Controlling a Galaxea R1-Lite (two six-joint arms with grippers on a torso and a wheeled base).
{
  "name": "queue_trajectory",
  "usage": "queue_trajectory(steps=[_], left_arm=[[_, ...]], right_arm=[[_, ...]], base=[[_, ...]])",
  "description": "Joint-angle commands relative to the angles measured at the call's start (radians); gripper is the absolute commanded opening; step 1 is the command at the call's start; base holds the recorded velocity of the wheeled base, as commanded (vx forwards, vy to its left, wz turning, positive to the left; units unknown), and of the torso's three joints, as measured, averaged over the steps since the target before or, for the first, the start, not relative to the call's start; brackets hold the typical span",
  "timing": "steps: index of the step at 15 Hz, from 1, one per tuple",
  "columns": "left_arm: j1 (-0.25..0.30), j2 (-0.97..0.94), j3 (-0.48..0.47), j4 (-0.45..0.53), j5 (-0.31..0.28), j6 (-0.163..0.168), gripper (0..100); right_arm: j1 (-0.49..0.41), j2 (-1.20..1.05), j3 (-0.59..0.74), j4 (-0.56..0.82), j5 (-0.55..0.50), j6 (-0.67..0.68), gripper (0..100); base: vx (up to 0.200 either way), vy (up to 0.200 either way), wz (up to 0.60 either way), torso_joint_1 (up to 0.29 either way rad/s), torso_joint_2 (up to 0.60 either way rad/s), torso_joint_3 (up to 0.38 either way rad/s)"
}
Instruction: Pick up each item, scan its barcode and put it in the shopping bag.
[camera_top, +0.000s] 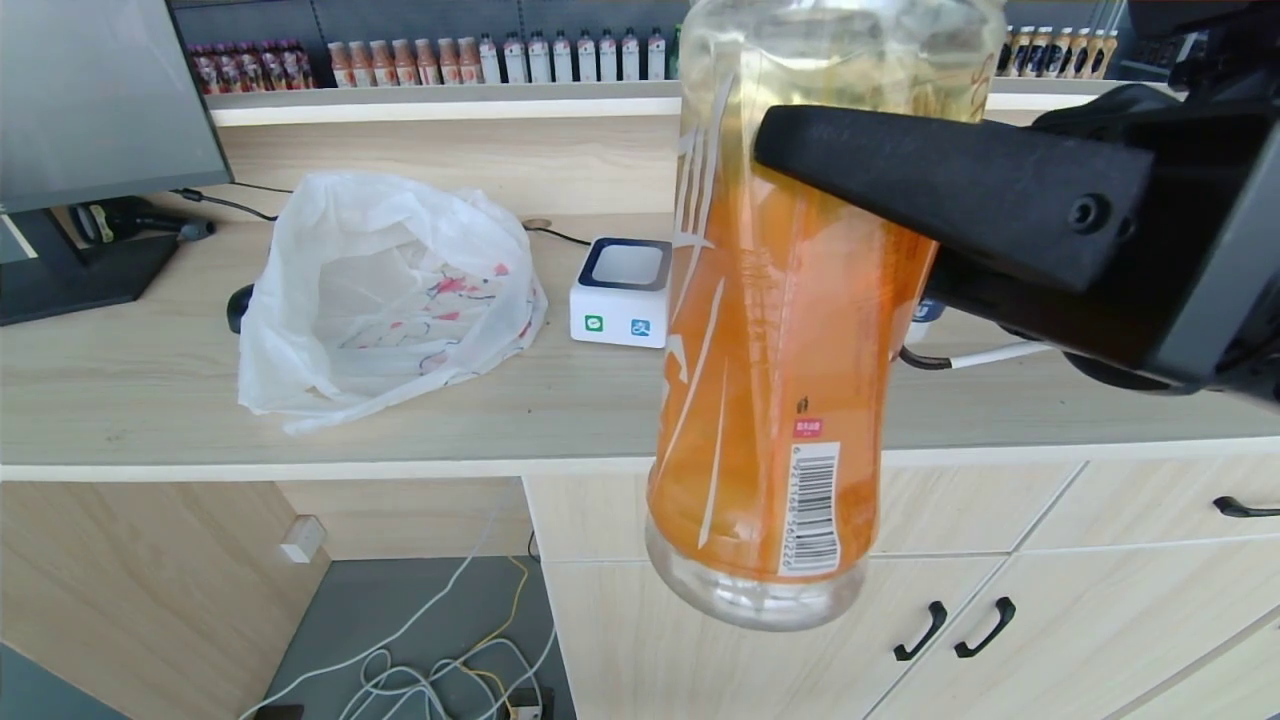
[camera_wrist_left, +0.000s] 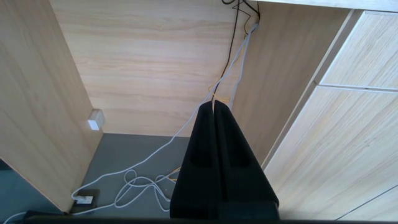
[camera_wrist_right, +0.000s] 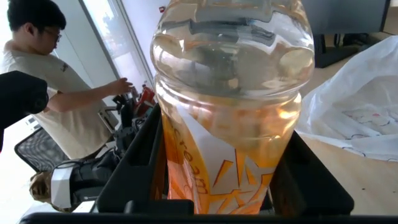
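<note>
Orange drink in a clear plastic bottle (camera_top: 770, 400) sits nearest the head camera, held in the air on the near side of the counter (camera_top: 150, 380). We find the right gripper (camera_top: 820, 160) clamped across its upper half, 1 finger in front of the bottle. The printed barcode (camera_top: 815, 510) sits low on the label and faces the camera. The left gripper (camera_wrist_left: 214, 102) hangs low before the open space under the counter, its 2 fingers pressed together on nothing.

On the counter beyond stands the white scanner (camera_top: 622, 290), window upward. Just beside it, to the robot's left, lies the white shopping bag (camera_top: 385, 290), mouth slack and open. A monitor (camera_top: 90, 100) stands at the far left, and a shelf (camera_top: 500, 60) of drinks runs behind.

We judge the pick-up done and the scan still to come. The next move calls for carrying the bottle over the scanner and turning it so the barcode meets the window.
</note>
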Motion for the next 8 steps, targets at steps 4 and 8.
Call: queue_trajectory(steps=[4, 8], left_arm=[[0.0, 0.0, 0.0, 0.0, 0.0, 0.0, 0], [0.0, 0.0, 0.0, 0.0, 0.0, 0.0, 0]], right_arm=[[0.0, -0.023, 0.027, -0.003, 0.0, -0.003, 0], [-0.019, -0.026, 0.114, -0.008, -0.015, -0.136, 0]], base=[[0.0, 0.0, 0.0, 0.0, 0.0, 0.0], [0.0, 0.0, 0.0, 0.0, 0.0, 0.0]])
